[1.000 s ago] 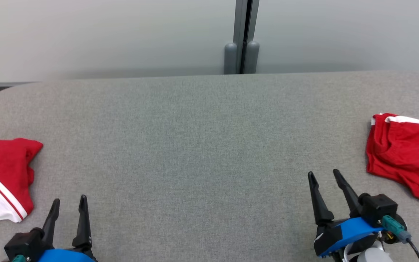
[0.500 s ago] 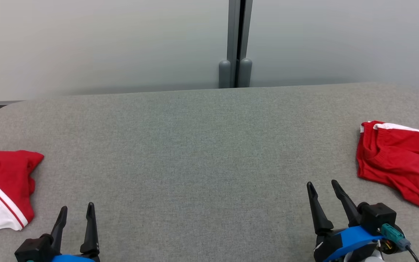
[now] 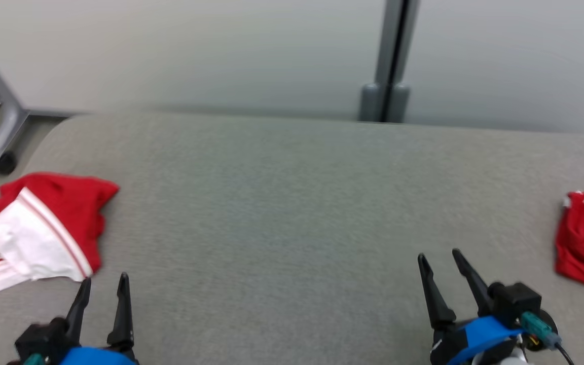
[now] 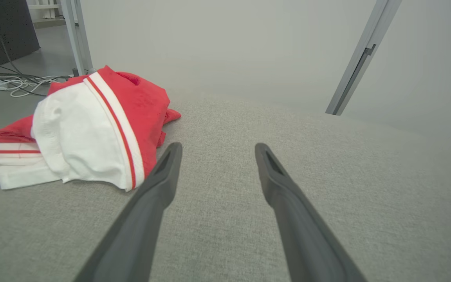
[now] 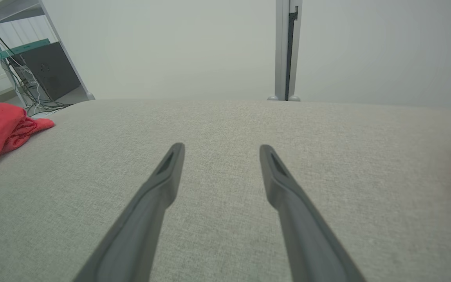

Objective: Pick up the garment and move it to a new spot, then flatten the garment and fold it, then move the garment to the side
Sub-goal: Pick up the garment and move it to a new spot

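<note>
Left pincer (image 3: 105, 279) gapes beside crumpled red-and-white garment (image 3: 64, 203).

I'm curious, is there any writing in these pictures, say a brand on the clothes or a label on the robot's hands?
No text can be read anywhere.
Red and white garment: stripes, no print.
Red garment: no print seen.
Left gripper, right gripper: no label seen.
Green strip in the background: too small to tell.
</note>
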Controlling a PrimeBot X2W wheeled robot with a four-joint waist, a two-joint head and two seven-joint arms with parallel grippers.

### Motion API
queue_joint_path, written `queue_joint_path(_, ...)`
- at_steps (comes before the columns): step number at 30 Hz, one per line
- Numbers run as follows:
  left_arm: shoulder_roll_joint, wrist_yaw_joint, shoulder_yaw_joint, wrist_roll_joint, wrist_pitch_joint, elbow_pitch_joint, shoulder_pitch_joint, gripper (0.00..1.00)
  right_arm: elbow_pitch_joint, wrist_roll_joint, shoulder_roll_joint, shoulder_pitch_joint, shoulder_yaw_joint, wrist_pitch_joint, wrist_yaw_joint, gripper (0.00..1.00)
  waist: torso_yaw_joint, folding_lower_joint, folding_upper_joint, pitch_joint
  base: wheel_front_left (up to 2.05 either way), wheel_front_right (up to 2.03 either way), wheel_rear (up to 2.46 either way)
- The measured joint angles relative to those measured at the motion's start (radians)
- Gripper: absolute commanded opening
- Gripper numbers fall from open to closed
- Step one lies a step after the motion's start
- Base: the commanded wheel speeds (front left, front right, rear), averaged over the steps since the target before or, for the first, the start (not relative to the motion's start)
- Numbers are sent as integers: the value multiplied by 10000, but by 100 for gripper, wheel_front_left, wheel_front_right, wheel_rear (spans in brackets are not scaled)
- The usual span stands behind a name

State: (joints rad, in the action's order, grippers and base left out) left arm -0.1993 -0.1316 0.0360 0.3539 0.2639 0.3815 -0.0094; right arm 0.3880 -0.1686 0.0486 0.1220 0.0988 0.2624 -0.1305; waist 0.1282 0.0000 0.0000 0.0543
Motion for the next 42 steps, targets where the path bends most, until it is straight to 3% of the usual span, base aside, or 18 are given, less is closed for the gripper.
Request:
queue_joint_path(11, -140, 0, -240, 247, 0, 573, -44, 100, 573, -92, -6, 234, 311, 0, 0, 100, 2452, 0, 0, -21, 0, 0, 0)
queue_joint_path(20, -67, 0, -393, 257, 2, 894, -36, 100, 909, -278, -12, 616, 639, 0, 0, 100, 3636, 0, 0, 236, 0, 0, 0)
queue_joint_path(29, -393, 0, -364, 1246, 2, 1258, -662, 100, 1011, -178, -13, 1090, 1172, -2, 0, 100, 3339, 0, 0, 982, 0, 0, 0)
queue_joint_path(41, -2073, 0, 719, 3536, 2, 1645, -3220, 100, 140, 617, -10, 1948, 1987, 0, 0, 100, 2336, 2, 2, 2916, 0, 0, 0)
queue_joint_path(42, -2422, 0, 932, 3749, 6, 1680, -3655, 100, -82, 779, -12, 2057, 2153, -2, 0, 100, 2147, 3, 3, 3269, 0, 0, 0)
